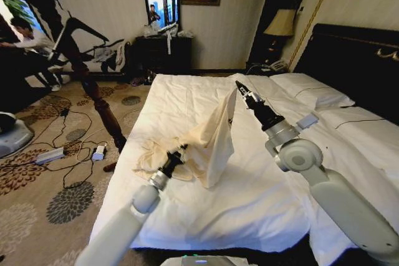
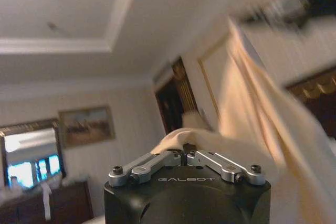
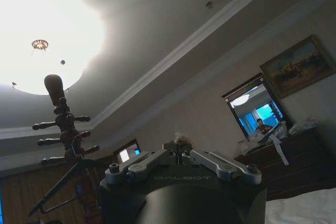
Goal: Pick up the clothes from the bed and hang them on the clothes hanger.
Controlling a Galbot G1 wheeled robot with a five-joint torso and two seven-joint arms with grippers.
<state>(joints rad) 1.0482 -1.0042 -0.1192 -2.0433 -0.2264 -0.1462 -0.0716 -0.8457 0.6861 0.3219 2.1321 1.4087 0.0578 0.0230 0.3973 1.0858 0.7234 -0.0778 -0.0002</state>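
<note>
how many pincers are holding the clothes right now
2. The right pincer pinches a raised corner of the cream clothes high above the bed. The left pincer is shut on the bunched lower part well above the duvet.

Cream clothes (image 1: pixel 215 138) are lying mid-frame on a white bed (image 1: pixel 262 204); the carpet (image 1: pixel 37 172), lower left, is showing dark floral medallions.

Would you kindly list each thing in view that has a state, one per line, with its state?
clothes: one corner lifted into a peak, the rest crumpled on the bed.
bed: made, white duvet spread over it.
right gripper: raised above the bed, shut on the garment's top corner.
left gripper: well above the duvet, shut on a fold of the garment.
clothes hanger: hanging on the coat stand, bare.
</note>
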